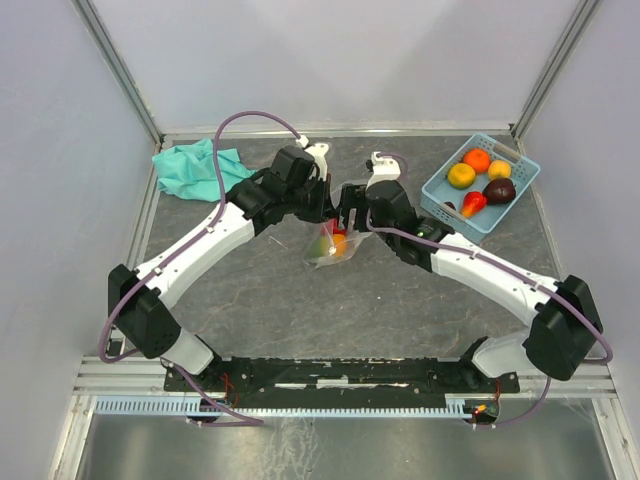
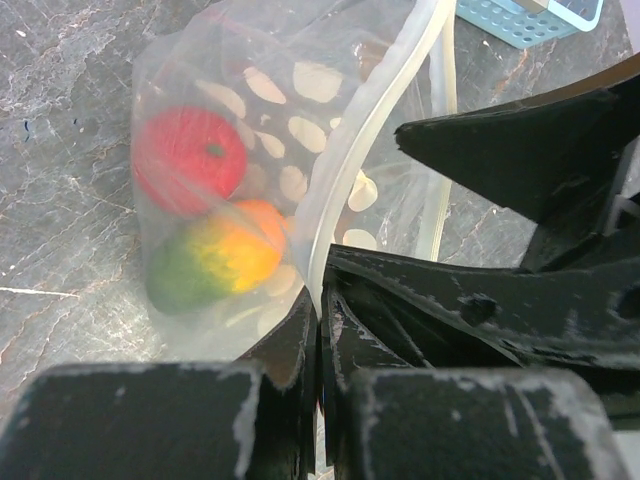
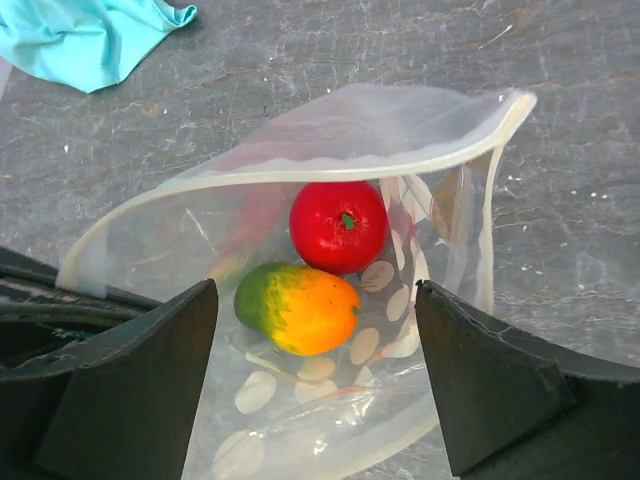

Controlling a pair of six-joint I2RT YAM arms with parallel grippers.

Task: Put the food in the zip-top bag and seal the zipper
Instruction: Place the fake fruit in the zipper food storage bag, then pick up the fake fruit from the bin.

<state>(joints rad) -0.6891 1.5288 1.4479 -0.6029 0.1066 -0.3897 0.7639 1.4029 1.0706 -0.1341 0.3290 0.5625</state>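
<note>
The zip-top bag [image 1: 331,248] hangs at mid-table between both grippers, its mouth gaping wide. Inside lie a red fruit [image 3: 338,226] and a green-to-orange fruit [image 3: 297,307]; both also show through the dotted plastic as the red fruit [image 2: 188,160] and the green-orange one [image 2: 215,262]. My left gripper [image 2: 318,310] is shut on the bag's edge, pinching the whitish zipper strip [image 2: 370,130]. My right gripper [image 3: 316,288] is open just over the mouth, with its fingers on either side of the fruits and touching neither. The zipper [image 3: 330,165] is unsealed, its two strips apart. More food, orange [image 1: 477,160], yellow [image 1: 461,175] and maroon [image 1: 499,190], sits in a basket.
The light-blue basket [image 1: 441,170] stands at the back right with several fruits in it. A teal cloth [image 1: 195,168] lies crumpled at the back left and also shows as the cloth [image 3: 90,35] in the right wrist view. Metal frame rails border the table.
</note>
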